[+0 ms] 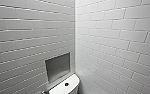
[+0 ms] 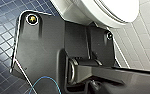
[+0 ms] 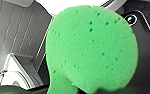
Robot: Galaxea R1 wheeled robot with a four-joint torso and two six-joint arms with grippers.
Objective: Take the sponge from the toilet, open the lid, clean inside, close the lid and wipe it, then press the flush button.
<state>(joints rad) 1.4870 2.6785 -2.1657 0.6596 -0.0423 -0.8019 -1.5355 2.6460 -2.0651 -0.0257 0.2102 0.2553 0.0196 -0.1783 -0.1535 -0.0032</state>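
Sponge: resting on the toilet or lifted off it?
Lifted off: the sponge hangs close before the right wrist camera, with the toilet behind it.

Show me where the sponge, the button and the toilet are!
sponge (image 3: 91,50): right wrist view, middle of its green face.
button (image 1: 66,84): head view, its dark centre.
toilet (image 2: 116,10): left wrist view, its glossy white curve.

White brick-tiled walls (image 1: 116,37) meet in a corner running twelve o'clock to six. There's a grey niche (image 1: 57,66) at seven o'clock, set into the wall. Dark blue mosaic floor (image 2: 1,37).
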